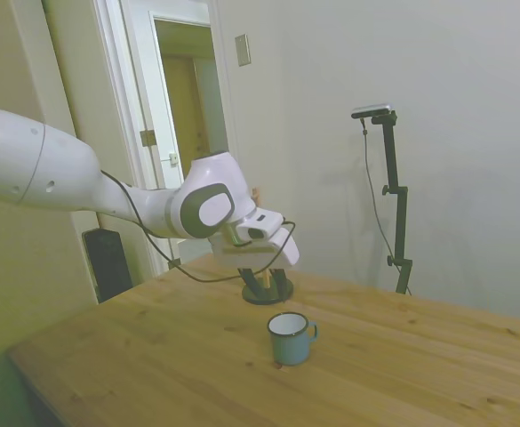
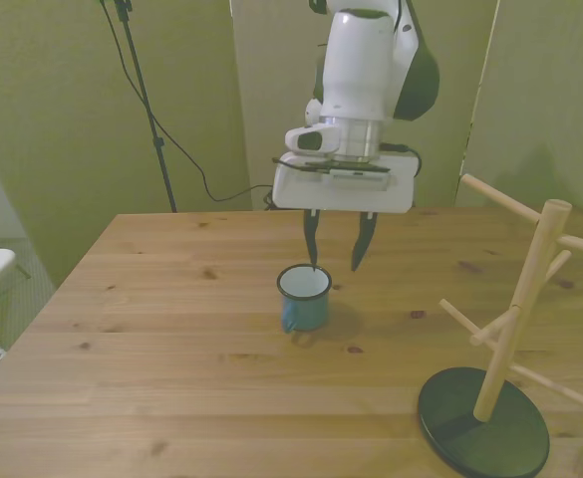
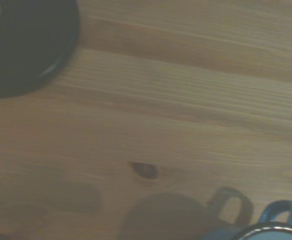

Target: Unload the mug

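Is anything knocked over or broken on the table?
No, nothing stands out. The mug stands upright on the table, with nothing spilled around it. The peg stand stands upright too, its pegs bare. The gripper hangs open just behind the mug, not touching it.

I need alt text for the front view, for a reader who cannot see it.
A small light blue enamel mug stands upright on the wooden table, with the white arm's open claw just behind it. A wooden peg stand on a round dark base stands empty at the front view's right.
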Robot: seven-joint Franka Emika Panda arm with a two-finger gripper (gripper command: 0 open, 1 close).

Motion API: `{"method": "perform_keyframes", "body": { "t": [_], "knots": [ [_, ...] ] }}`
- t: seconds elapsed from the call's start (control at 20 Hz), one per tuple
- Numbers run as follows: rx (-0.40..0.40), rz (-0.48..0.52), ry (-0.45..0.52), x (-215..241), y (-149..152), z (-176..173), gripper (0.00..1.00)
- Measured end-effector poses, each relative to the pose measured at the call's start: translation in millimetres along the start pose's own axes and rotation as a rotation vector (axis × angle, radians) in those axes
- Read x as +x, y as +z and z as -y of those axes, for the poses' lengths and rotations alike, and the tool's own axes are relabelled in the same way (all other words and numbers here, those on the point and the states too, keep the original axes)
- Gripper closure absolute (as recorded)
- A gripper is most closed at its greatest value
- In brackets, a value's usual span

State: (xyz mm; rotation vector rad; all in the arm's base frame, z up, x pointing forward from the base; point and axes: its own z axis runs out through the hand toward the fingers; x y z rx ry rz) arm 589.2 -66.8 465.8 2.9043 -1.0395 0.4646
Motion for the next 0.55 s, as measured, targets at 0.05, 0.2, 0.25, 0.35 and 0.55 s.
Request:
{"method": "perform_keyframes", "body": {
  "t": [0.05,0.2,0.25,0.35,0.55],
  "knots": [
    [0.009,0.002,-0.008,-6.7,-2.3,10.6,0.00],
    [0.040,0.006,-0.026,-29.6,-10.2,44.0,0.00],
    [0.051,0.007,-0.026,-36.7,-14.8,53.1,0.00],
    [0.076,0.016,-0.015,-48.8,-25.1,64.2,0.00],
    [0.088,0.069,0.009,-65.8,-44.4,58.5,0.00]
  ]
}}
